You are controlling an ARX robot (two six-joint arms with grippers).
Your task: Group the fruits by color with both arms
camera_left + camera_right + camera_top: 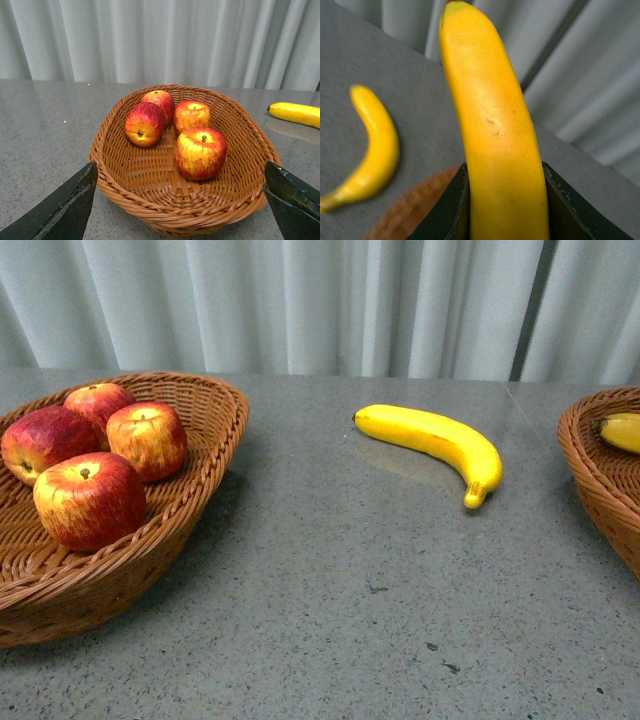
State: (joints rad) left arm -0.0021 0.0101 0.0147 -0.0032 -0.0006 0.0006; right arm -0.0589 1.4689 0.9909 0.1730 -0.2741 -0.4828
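Several red apples streaked yellow point(90, 498) lie in a wicker basket point(225, 430) at the left. One banana point(435, 443) lies loose on the grey table, mid-right. My left gripper point(180, 165) hangs open in front of the apple basket point(150, 200), its fingers point(65, 205) wide apart on either side of the rim, with nothing between them. My right gripper point(504, 167) is shut on a second banana point(490, 115), which sticks out past the jaws above a wicker rim point(415, 210). Neither arm shows in the front view.
A second wicker basket point(590, 465) sits at the right edge of the front view, with a yellow banana end point(622, 430) showing over it. The loose banana point(372, 150) also appears in the right wrist view. White curtains hang behind the table.
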